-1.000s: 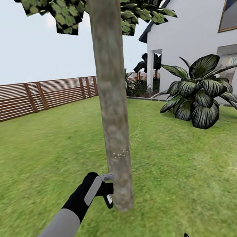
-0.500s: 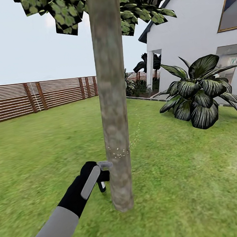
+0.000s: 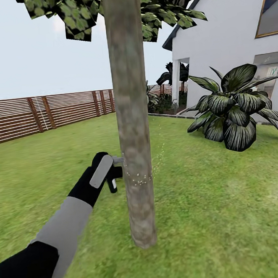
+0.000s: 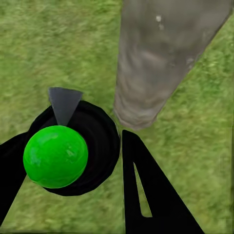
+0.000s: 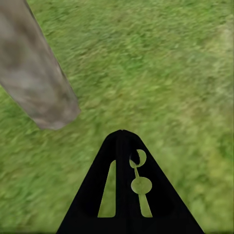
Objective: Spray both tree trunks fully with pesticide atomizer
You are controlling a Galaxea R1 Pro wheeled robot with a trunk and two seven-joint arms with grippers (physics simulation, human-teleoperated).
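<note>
A tree with a thick grey-brown tree trunk (image 3: 131, 114) stands straight ahead on the garden lawn (image 3: 230, 215), its blocky green leaves (image 3: 77, 13) overhead. My left gripper (image 3: 111, 174) is shut on the black pesticide atomizer (image 3: 114, 180), held about mid-height just left of the trunk, grey nozzle (image 3: 118, 160) clear of the bark. White pesticide specks (image 3: 139, 180) dot the trunk, and a thin mist (image 3: 158, 162) drifts to its right. In the left wrist view the atomizer (image 4: 73, 151) sits between my fingers (image 4: 146, 195), beside the trunk (image 4: 161, 58). My right gripper (image 5: 123, 180) is shut and empty over grass, near the trunk base (image 5: 36, 78).
A brown slatted fence (image 3: 48, 113) bounds the lawn at the back left. A white house (image 3: 231, 34) stands at the right, with a large dark broad-leaved plant (image 3: 233, 109) in front of it. Open grass lies on both sides of the trunk.
My left arm has lifted the atomizer up along the trunk, from near its base to about mid-height. The right gripper's tip has dropped out of the head view's lower edge.
</note>
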